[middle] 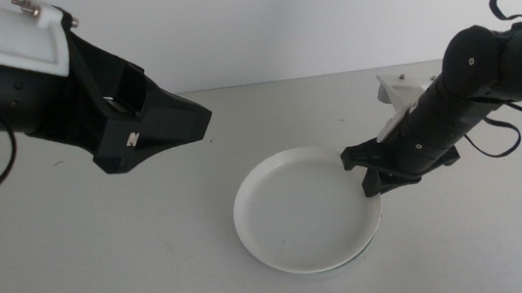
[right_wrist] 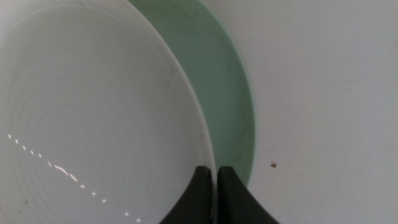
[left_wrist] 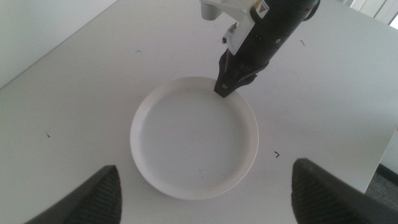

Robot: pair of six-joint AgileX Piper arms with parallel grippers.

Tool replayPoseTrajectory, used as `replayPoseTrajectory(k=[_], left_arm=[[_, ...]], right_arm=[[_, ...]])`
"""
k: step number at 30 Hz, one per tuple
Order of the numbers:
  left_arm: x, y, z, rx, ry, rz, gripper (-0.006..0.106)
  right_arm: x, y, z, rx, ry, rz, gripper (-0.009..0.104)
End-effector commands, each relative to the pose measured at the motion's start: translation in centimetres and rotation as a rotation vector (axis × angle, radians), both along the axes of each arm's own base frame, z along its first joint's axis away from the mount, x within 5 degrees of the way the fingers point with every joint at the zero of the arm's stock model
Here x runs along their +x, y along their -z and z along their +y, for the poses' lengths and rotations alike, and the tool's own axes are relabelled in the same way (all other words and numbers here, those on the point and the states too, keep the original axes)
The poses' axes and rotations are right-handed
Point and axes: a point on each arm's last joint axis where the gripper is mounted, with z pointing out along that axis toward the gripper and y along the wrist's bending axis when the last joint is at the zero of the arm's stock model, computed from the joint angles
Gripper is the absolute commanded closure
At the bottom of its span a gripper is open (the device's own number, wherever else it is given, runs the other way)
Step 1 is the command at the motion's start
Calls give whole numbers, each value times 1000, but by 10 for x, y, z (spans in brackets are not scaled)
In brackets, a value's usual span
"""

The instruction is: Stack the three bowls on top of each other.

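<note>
The white bowl (middle: 303,209) is lying near the middle of the tabletop (middle: 106,253), and it is sitting on top of the mint green bowl (right_wrist: 233,106). The green one is peeking out along one side in the right wrist view. It is not sitting quite even under the white one. The grey-blue bowl cannot be seen in any view (it may be hiding at the bottom of the pile, but I cannot tell).

The right gripper (middle: 371,181) is reaching in from the right side. Its fingers are pinching the thin rim of the white bowl, closed almost all the way with only the rim between them.

The left gripper (middle: 185,124) is waiting up high over the back left of the tabletop. Its fingers (left_wrist: 93,198) are spread wide apart and holding nothing.

This looks like the last part of the job: the white bowl is being put down on the pile. Next, the right fingers need to open and let go of the rim. Then the arm needs to lift away gently, so the bowl is not dragged off the pile.
</note>
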Motion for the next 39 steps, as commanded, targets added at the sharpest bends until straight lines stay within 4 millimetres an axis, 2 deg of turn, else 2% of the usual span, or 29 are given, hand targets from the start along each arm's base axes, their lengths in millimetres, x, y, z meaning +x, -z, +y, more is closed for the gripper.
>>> replayPoseTrajectory(k=[1,6,19,33,39], left_arm=[[-6,-18,1,-77,-13,-67,-5],[-6,-18,1,-77,-13,-67,-5],[-6,-18,1,-77,-13,-67,-5],[-6,-18,1,-77,-13,-67,-5],[-5,-17,1,-76,-13,-64,-5]], right_arm=[[5,-20,2,38,20,-89,96],[10,-11,3,27,18,-99,96],[13,-10,3,28,28,-127,93],[13,-12,4,30,19,-112,47],[16,-24,6,33,-8,-102,42]])
